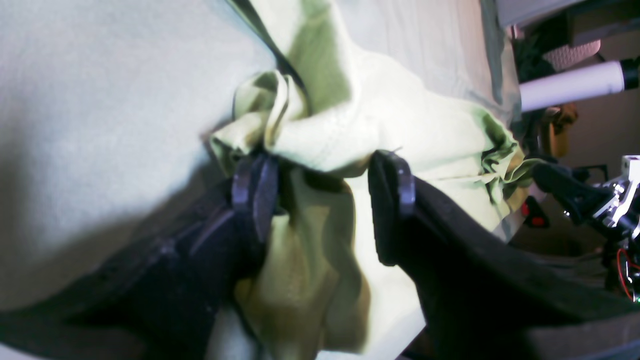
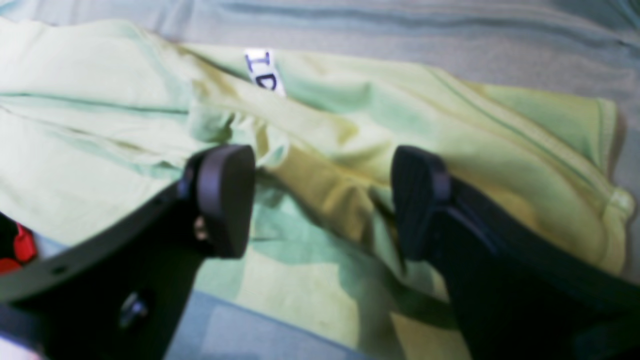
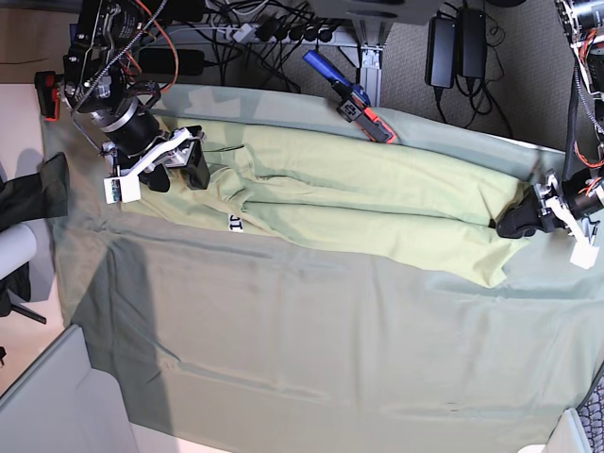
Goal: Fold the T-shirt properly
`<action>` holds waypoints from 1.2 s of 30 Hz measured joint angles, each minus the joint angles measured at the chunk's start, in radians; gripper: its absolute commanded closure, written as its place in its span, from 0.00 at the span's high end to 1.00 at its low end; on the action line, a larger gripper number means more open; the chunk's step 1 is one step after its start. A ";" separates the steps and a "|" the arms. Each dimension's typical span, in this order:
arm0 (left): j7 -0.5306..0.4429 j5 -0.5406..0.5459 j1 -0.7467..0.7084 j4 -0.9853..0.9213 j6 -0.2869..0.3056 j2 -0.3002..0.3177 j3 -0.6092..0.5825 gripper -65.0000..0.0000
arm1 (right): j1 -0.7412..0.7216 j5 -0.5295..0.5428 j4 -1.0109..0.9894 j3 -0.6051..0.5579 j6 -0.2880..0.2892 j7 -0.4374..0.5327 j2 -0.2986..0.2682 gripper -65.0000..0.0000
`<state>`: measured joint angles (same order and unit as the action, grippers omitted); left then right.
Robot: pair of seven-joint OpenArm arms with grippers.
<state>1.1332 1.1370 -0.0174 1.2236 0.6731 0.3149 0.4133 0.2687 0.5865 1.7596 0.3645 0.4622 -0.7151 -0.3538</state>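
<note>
The light yellow-green T-shirt lies stretched sideways across the back of the grey-green table cloth, its white neck label toward the left. My right gripper hovers over the collar end, jaws wide apart and empty. In the right wrist view, the shirt and label lie below the gripper. My left gripper sits at the shirt's right edge. In the left wrist view, bunched shirt cloth lies between its parted fingers.
A blue and red tool lies on the table cloth behind the shirt. A dark cloth hangs off the left side. Cables and power bricks lie on the floor behind. The table's right edge is by the left gripper.
</note>
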 measured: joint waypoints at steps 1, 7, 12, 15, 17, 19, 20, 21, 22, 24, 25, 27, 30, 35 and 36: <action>0.007 -0.002 0.004 0.000 0.000 -0.002 0.010 0.51 | 0.000 0.000 0.000 0.000 0.000 0.000 0.000 0.65; 0.011 -0.021 0.018 -0.001 -0.003 0.006 0.035 0.51 | 0.000 0.000 0.000 0.000 0.000 0.000 0.000 0.65; 0.011 -0.021 0.018 -0.001 -0.003 0.006 0.035 0.51 | 0.000 0.000 0.000 0.000 0.000 0.000 0.000 0.65; 0.013 -0.021 0.021 -0.001 -0.003 0.006 0.035 0.51 | 0.000 0.000 0.000 0.000 0.000 0.000 0.000 0.65; 0.018 -0.023 0.027 -0.001 -0.003 0.006 0.035 0.51 | 0.000 0.000 0.000 0.000 0.000 0.000 0.000 0.65; 0.018 -0.025 0.032 -0.001 -0.004 0.006 0.035 0.51 | 0.000 0.000 0.000 0.000 0.000 0.000 0.000 0.65; 0.018 -0.026 0.035 -0.001 -0.004 0.006 0.035 0.51 | 0.000 0.000 0.000 0.000 0.000 0.000 0.000 0.65; 0.018 -0.026 0.038 -0.001 -0.004 0.006 0.035 0.51 | 0.000 0.000 0.000 0.000 0.000 0.000 0.000 0.65; 0.018 -0.027 0.043 -0.001 -0.005 0.006 0.035 0.51 | 0.000 0.000 0.000 0.000 0.000 0.000 0.000 0.65; 0.018 -0.030 0.051 -0.002 -0.005 0.006 0.035 0.51 | 0.000 0.000 0.000 0.000 0.000 0.000 0.000 0.65; 0.018 -0.033 0.057 -0.002 -0.006 0.006 0.035 0.51 | 0.000 0.000 0.000 0.000 0.000 0.000 0.000 0.65; 0.018 -0.041 0.059 -0.002 -0.006 0.006 0.035 0.51 | 0.000 0.000 0.000 0.000 0.000 0.000 0.000 0.65; 0.018 -0.042 0.055 -0.002 -0.006 0.006 0.035 0.51 | 0.000 0.000 0.000 0.000 0.000 0.000 0.000 0.65; 0.030 -0.023 0.045 -0.002 -0.006 0.007 0.035 0.51 | 0.000 0.000 0.000 0.000 0.000 0.000 0.000 0.65; 0.034 -0.003 0.043 -0.002 -0.006 0.011 0.035 0.51 | 0.000 0.000 0.000 0.000 0.000 0.000 0.000 0.65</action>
<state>1.1675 1.1336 0.0254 1.2217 0.6670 0.3256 0.4480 0.2687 0.5869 1.7596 0.3645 0.4618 -0.7151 -0.3538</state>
